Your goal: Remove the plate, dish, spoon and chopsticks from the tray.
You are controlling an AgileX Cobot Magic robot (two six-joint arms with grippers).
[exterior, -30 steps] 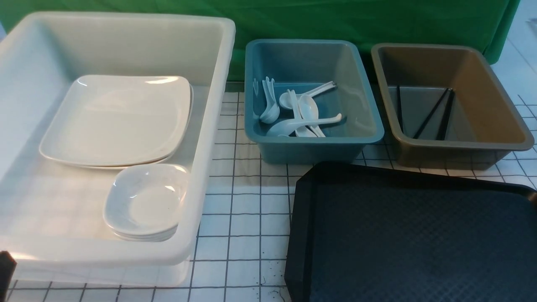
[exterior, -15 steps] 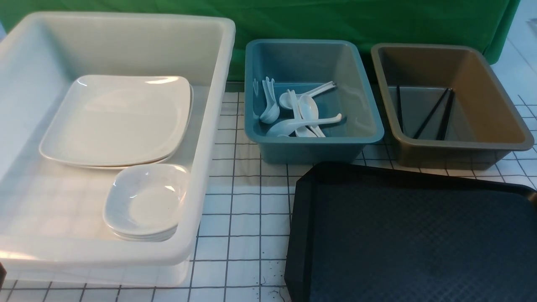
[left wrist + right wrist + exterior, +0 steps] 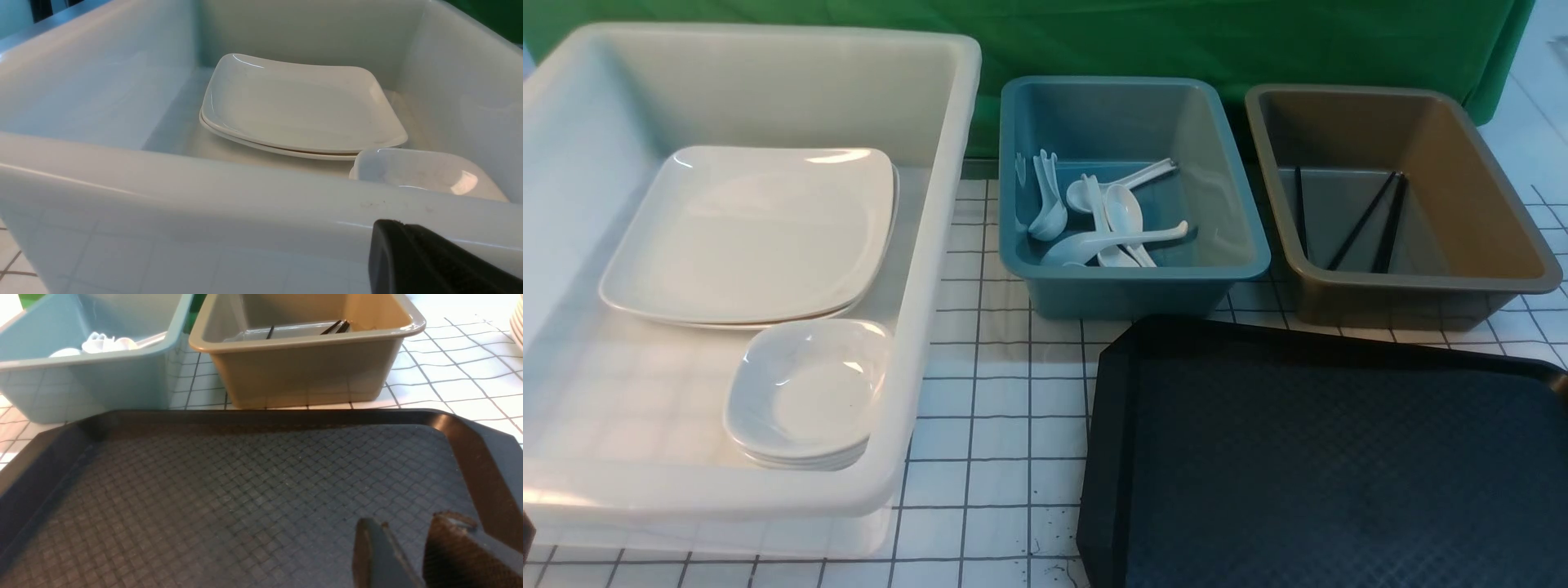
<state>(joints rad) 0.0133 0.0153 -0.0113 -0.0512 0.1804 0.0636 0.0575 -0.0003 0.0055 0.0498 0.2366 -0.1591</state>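
The black tray lies at the front right with nothing on it. A large white plate rests on another one in the white bin, with stacked small dishes in front of them. Several white spoons lie in the blue bin, and black chopsticks lie in the brown bin. My left gripper is shut and empty, just outside the white bin's near wall. My right gripper hangs open over the tray, holding nothing.
The three bins stand in a row along the back of the white gridded table, in front of a green cloth. A strip of table separates the white bin from the tray. Stacked white rims show at the edge of the right wrist view.
The left gripper has drawn back at the front view's lower left corner, from a dark block to a thin sliver. Nothing else has moved.
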